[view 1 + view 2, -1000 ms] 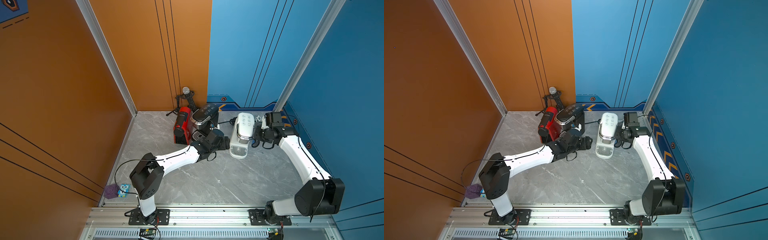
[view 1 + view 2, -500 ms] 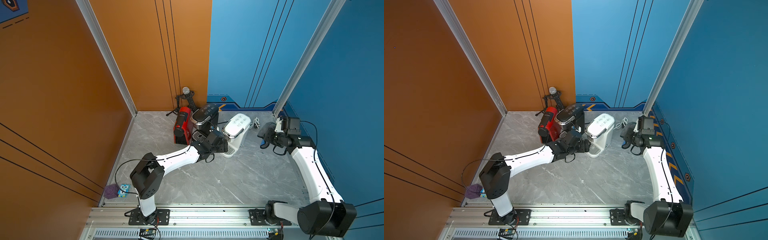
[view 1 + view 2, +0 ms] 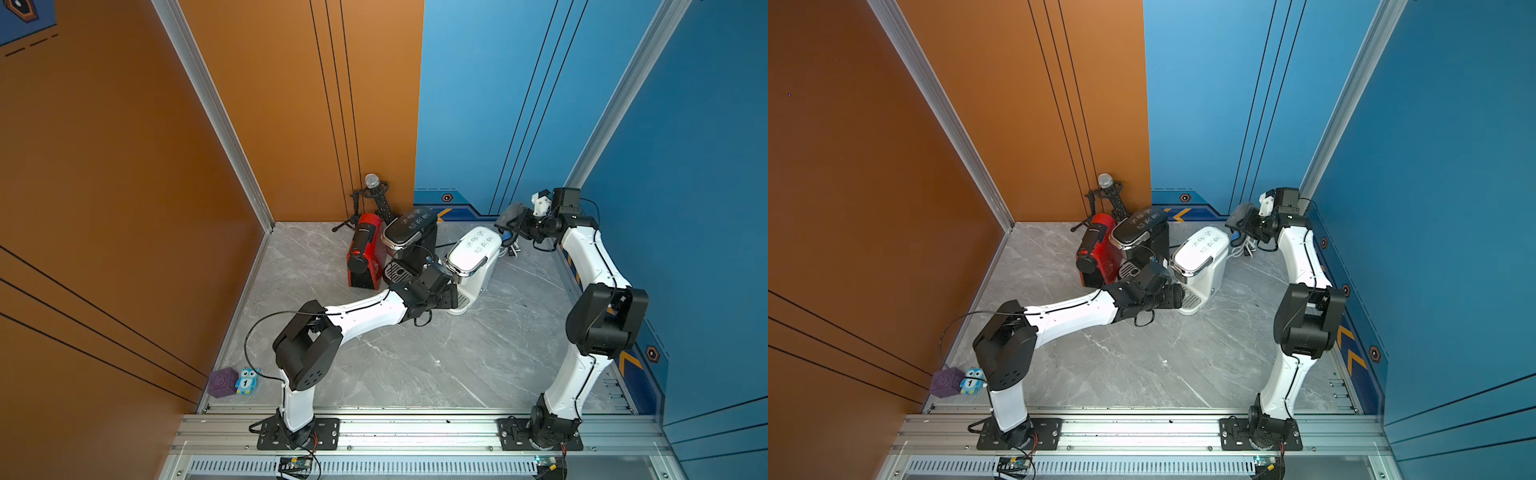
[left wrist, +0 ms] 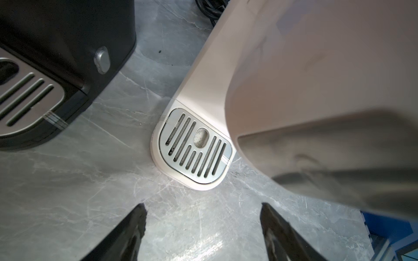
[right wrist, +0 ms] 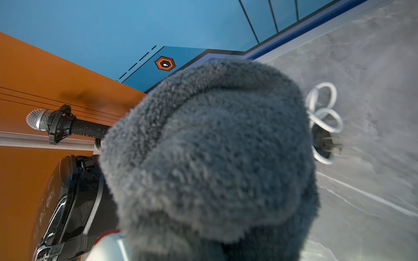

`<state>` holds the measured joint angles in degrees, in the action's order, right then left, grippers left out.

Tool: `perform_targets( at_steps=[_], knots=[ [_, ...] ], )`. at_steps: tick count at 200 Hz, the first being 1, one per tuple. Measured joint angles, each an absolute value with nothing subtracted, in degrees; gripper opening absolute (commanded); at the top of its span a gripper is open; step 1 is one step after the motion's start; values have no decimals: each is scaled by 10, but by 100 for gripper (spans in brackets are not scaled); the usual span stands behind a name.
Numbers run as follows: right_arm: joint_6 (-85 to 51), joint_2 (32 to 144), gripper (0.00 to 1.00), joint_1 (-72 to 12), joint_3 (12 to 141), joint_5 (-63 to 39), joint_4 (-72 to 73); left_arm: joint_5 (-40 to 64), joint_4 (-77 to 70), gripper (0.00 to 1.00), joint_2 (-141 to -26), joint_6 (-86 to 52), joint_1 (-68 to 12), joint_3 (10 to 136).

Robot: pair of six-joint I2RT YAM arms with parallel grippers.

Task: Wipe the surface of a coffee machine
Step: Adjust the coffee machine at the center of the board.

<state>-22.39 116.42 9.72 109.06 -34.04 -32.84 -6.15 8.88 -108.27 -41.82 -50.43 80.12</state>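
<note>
**1.** White plastic coffee machine [image 3: 473, 259]: boxy, rounded top with printed icons, chrome front lip, slotted metal drip tray [image 4: 195, 150]. It stands upright toward 12 o'clock on the grey veined marble-look table [image 3: 415, 365].

**2.** Glossy black coffee machine [image 3: 409, 232]: just beside item 1, at its 9 o'clock. A red rounded coffee machine [image 3: 365, 253] stands beyond it, also at 9 o'clock.

**3.** Grey fluffy fleece cloth [image 5: 214, 146]: bunched and raised off the table at item 1's 2 o'clock. The right jaws are clamped on it. Whether it touches the machine cannot be told.

**4.** Left jaws: black, wedge-shaped, standing apart with nothing between them. They sit low at item 1's 7 o'clock, with the drip tray just ahead.

**5.** White coiled cord [image 5: 325, 113]: looped on the table at item 1's 1 o'clock.
</note>
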Motion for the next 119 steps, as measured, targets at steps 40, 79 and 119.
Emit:
perform_targets(
  at_steps=[40,79,119],
  knots=[
    [-224,1351,13,108,1257,-446,-332,-56,112,76,-1113,-425,-506,841],
    [-217,1451,13,51,1329,-519,-350,-31,142,76,-1162,-429,-507,882],
    [-194,1368,12,10,1164,-529,-318,-10,180,76,-1153,-417,-499,875]
  ],
)
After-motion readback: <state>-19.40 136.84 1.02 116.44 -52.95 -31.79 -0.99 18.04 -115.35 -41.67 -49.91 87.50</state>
